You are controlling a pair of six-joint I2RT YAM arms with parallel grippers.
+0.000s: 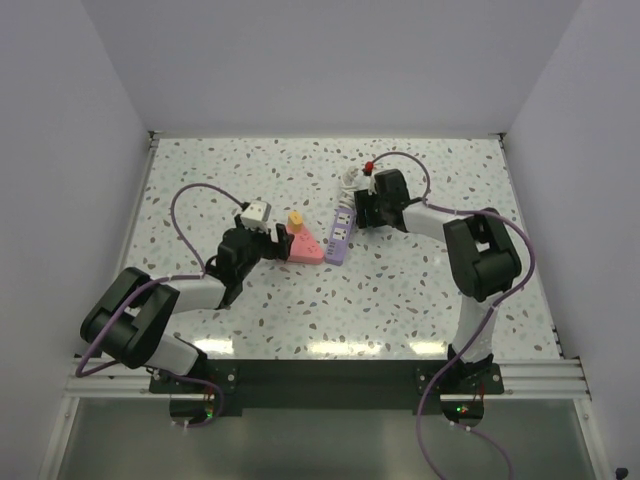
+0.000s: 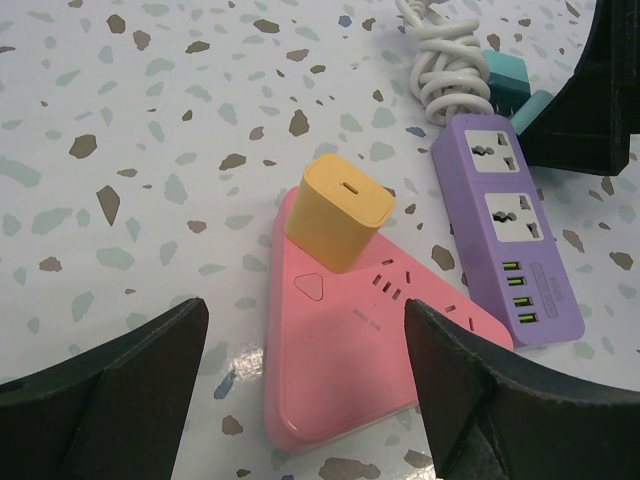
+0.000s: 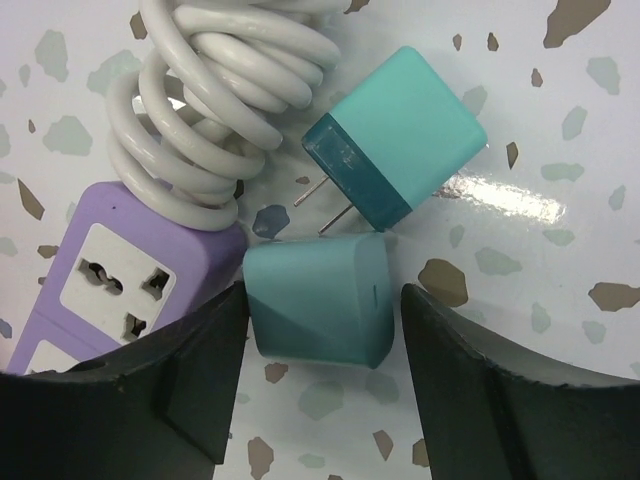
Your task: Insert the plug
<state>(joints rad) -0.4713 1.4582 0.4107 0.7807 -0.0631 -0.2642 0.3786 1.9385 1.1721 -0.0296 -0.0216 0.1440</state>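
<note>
A yellow plug (image 2: 340,212) stands in the pink triangular power strip (image 2: 360,340); both also show in the top view, the plug (image 1: 295,220) on the strip (image 1: 306,249). My left gripper (image 2: 305,318) is open, its fingers either side of the strip's near corner, holding nothing. A purple power strip (image 3: 110,285) lies beside the pink one, with a coiled white cord (image 3: 215,95) at its far end. My right gripper (image 3: 322,300) is open around a teal plug (image 3: 320,300) lying on the table. The left finger is at the plug's side and the right finger stands apart from it.
A second teal plug (image 3: 400,130) with bare prongs lies just beyond the first, next to the cord. A small red object (image 1: 369,166) sits on the end of my right gripper's cable. White walls bound the speckled table (image 1: 450,180) on three sides.
</note>
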